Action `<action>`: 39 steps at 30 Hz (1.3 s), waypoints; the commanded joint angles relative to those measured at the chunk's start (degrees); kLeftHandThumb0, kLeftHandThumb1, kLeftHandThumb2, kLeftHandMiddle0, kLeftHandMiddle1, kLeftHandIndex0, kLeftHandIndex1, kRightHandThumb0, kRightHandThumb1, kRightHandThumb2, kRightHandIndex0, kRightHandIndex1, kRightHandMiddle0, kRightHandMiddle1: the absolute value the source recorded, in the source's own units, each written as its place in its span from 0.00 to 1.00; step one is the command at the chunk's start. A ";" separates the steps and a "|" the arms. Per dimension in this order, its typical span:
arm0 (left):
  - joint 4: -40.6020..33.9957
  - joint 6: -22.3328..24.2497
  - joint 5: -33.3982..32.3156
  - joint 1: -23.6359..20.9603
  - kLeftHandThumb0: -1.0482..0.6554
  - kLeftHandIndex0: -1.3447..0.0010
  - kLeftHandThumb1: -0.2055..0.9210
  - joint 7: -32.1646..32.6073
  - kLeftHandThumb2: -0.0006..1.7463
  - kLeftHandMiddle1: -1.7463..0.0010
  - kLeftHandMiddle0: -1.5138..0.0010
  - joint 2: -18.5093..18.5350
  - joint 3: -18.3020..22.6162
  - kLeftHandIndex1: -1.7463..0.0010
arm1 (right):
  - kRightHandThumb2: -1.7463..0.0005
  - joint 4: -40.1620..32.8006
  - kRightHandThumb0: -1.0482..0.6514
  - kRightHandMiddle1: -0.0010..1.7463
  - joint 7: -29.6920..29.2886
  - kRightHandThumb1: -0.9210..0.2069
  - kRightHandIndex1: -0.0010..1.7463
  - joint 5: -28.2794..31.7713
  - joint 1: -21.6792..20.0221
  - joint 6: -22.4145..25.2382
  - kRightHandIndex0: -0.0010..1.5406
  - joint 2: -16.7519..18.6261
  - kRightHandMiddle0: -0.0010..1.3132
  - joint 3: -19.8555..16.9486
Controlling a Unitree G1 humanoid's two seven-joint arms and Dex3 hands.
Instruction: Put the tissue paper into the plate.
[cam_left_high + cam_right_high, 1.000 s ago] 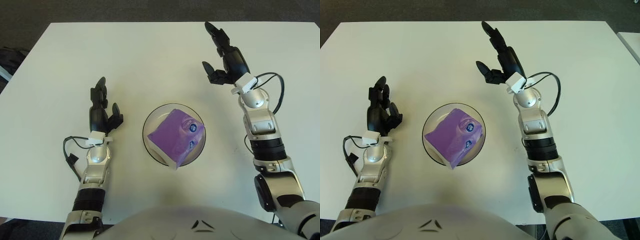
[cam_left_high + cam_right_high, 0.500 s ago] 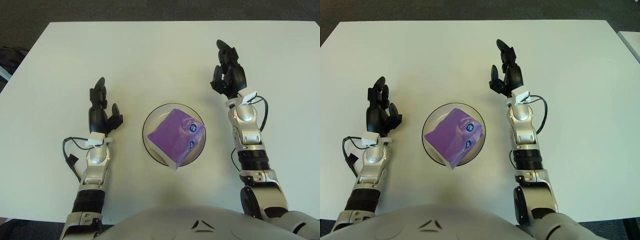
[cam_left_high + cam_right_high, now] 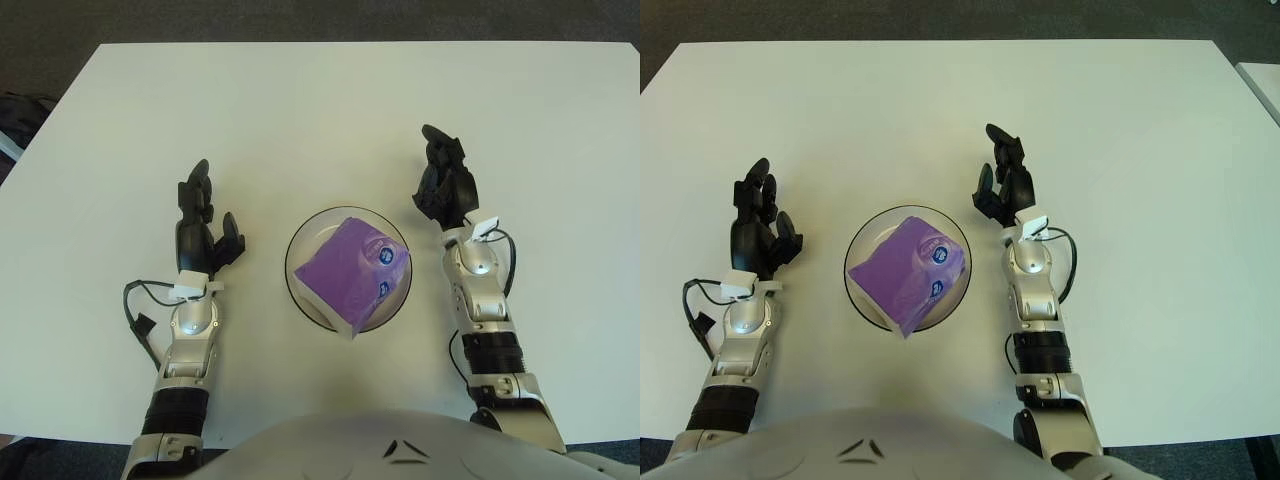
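Moved: our right hand (image 3: 446,185) has pulled back toward the plate (image 3: 297,285), fingers loose, empty
Tissue pack (image 3: 350,272): lying in the plate, left of that hand
Left hand (image 3: 203,222): open, idle left of plate

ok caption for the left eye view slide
Purple tissue pack sits in round glass plate, left hand and right hand open alongside.

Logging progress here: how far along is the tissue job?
Looks done: the purple tissue pack sits in the plate, one corner hanging over the near rim. Nothing is in hand; the right robot hand and left robot hand flank the plate, open. Nothing appears left.
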 commanded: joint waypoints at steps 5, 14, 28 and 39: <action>8.87 1.42 2.36 11.61 0.22 1.00 1.00 0.06 0.46 0.98 0.83 -3.15 -1.86 0.68 | 0.44 -5.14 0.22 0.37 -0.16 0.00 0.04 1.34 6.55 0.63 0.16 1.27 0.00 0.57; 8.31 1.96 2.41 11.96 0.22 1.00 1.00 -0.04 0.46 0.98 0.83 -3.05 -1.84 0.68 | 0.44 -5.94 0.21 0.37 -0.02 0.00 0.04 1.84 9.92 1.92 0.16 1.60 0.00 0.39; 7.92 2.68 2.31 12.13 0.22 1.00 1.00 -0.29 0.47 0.98 0.83 -2.77 -1.80 0.68 | 0.44 -3.04 0.23 0.36 0.19 0.00 0.04 1.66 12.52 0.60 0.17 1.25 0.00 0.06; 7.61 2.80 1.48 11.95 0.21 1.00 1.00 -0.91 0.47 0.98 0.82 -2.96 -1.56 0.67 | 0.45 -1.34 0.26 0.36 -0.19 0.00 0.04 0.47 13.96 -1.85 0.17 1.23 0.00 0.65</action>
